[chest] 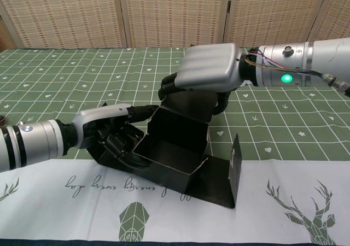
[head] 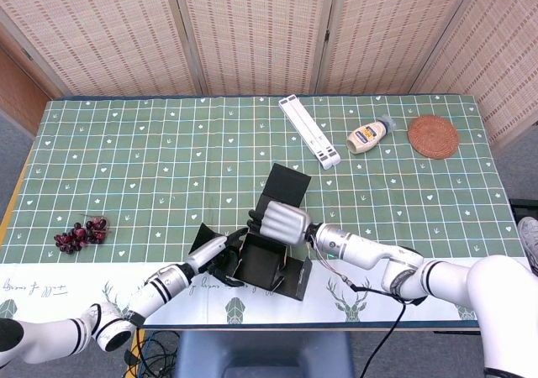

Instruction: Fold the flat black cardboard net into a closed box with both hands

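We judge the job about halfway. The box [chest: 175, 147] sits at the near edge of the table [head: 151, 168], partly on the white border, and already has standing walls round an open tray; its top is not closed. A tall flap [head: 283, 185] rises at the far side, a flat panel [chest: 216, 183] lies out to the near right, and a small tab [chest: 235, 161] stands at that panel's end. Those still have to be folded in and shut.

Our left hand [chest: 112, 128] rests against the box's left wall, fingers extended along it and touching the card. Our right hand [chest: 210, 74] holds the tall flap across its middle, fingers at its left edge and thumb at its right.

The tray's mouth faces up. In the head view, the whole net's long axis runs from far to near, slanting slightly right.
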Robot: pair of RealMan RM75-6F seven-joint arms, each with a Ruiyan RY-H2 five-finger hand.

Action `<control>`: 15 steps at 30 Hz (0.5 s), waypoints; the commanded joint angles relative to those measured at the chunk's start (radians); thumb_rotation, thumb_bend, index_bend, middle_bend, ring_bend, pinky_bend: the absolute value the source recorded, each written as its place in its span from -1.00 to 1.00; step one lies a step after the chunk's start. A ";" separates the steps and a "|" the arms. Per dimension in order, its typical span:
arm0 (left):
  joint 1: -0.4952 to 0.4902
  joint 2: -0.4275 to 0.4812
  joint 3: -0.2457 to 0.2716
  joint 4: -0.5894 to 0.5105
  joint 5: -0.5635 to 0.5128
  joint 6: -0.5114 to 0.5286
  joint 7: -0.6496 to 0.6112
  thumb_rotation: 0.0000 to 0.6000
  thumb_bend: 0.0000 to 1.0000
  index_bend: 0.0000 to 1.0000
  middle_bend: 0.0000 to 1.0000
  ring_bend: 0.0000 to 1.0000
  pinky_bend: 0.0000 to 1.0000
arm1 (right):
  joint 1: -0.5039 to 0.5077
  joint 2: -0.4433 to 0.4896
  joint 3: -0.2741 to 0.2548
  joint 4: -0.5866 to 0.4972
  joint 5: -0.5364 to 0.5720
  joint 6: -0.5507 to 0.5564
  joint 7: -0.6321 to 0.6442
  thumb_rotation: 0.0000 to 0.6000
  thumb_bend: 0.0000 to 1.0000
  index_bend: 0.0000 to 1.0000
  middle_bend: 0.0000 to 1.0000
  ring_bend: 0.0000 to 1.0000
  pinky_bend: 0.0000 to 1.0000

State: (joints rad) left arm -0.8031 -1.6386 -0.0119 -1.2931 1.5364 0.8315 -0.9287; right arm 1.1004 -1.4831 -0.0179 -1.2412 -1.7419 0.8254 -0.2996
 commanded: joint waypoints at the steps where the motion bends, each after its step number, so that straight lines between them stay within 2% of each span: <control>1: -0.005 0.003 0.002 0.002 0.001 -0.005 -0.015 1.00 -0.88 -0.83 -0.84 0.11 0.57 | -0.001 -0.001 -0.001 0.000 -0.003 0.003 0.003 1.00 -0.42 -0.37 -0.14 0.60 1.00; 15: -0.035 0.040 0.009 -0.028 0.011 -0.042 -0.120 1.00 -0.88 -0.67 -0.65 0.15 0.57 | 0.000 -0.005 0.017 0.015 0.001 0.021 0.026 1.00 -0.42 -0.37 -0.15 0.60 1.00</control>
State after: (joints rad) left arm -0.8317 -1.6053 -0.0041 -1.3163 1.5441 0.7965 -1.0363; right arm 1.1003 -1.4882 -0.0023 -1.2270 -1.7431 0.8483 -0.2725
